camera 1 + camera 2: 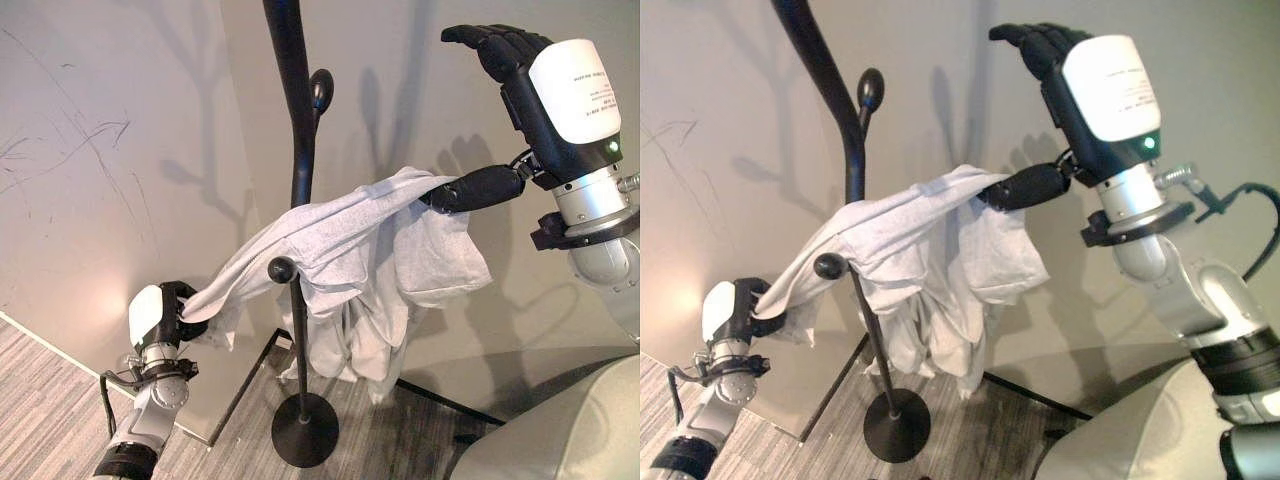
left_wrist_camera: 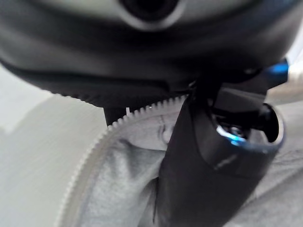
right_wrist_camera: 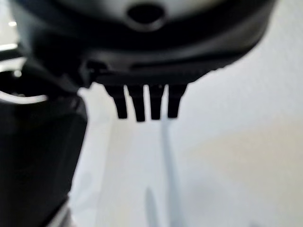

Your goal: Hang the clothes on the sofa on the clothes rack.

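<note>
Left hand fingers clamping the light grey cotton garment's edge; garment draping over the black metal coat rack. Right hand fingers spread above it, thumb touching cloth.

A pale heather-grey garment — plain, unpatterned — drapes over the glossy black clothes rack. Beyond the dark fingertips, the wall is beige-grey with faint scuff lines; the floor — striped grey-brown.

Grey wall behind; striped grey carpet below.
</note>
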